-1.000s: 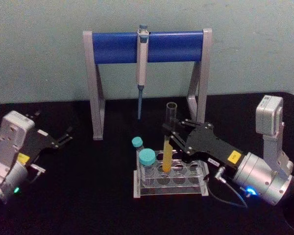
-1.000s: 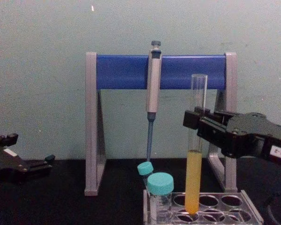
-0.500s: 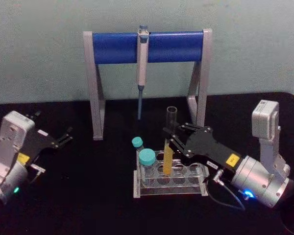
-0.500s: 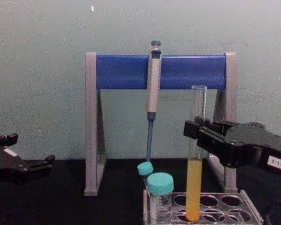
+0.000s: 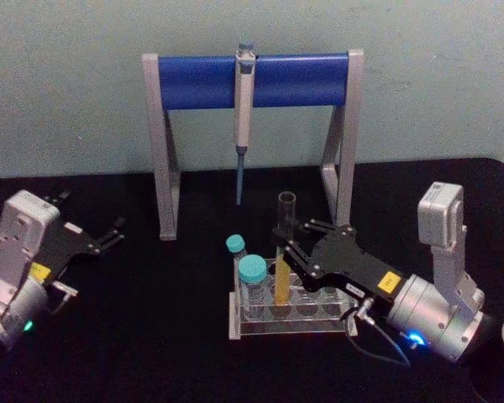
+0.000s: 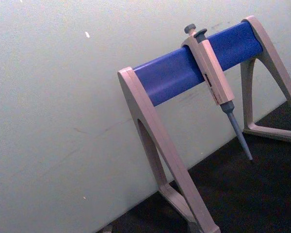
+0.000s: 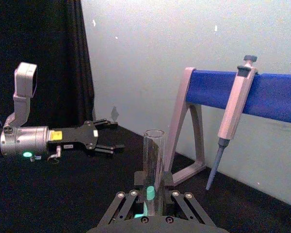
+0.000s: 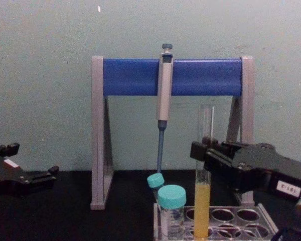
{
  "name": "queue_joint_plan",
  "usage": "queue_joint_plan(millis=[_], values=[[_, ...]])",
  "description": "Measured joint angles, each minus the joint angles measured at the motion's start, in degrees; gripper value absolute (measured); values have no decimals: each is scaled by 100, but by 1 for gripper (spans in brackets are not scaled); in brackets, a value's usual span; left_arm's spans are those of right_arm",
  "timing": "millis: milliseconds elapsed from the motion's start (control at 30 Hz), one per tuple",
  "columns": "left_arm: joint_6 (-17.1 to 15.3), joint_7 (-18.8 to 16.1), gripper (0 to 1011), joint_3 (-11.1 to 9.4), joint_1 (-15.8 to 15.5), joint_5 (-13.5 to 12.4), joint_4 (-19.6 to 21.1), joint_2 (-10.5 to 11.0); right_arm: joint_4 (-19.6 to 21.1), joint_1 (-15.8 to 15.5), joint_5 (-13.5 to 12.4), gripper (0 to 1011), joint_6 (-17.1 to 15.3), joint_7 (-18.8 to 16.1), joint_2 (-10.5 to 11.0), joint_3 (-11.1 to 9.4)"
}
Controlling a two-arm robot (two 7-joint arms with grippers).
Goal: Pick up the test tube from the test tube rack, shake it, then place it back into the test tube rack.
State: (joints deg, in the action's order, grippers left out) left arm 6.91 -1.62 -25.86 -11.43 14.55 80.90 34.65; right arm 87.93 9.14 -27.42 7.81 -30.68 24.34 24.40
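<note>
The right end effector (image 5: 284, 242) is gripping the upright test tube (image 5: 283, 281), whose lower end is sitting inside the test tube rack (image 5: 235, 323); the left end effector (image 5: 107, 235) is hanging open at the far left

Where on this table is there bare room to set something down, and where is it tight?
Free: black table between the parked left pincer and the test tube rack, and the strip in front of the rack. Crowded: right pincer gripping the test tube beside the vials.
</note>
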Motion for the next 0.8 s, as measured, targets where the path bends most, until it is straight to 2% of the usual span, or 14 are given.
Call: queue_joint_plan(millis=[333,800], values=[[0,0,1001,0,0,0,0,0,-167,38,156,222,2,-4,-57,88],[0,0,1001,0,0,0,0,0,-317,32,243,222,17,16,-137,101]])
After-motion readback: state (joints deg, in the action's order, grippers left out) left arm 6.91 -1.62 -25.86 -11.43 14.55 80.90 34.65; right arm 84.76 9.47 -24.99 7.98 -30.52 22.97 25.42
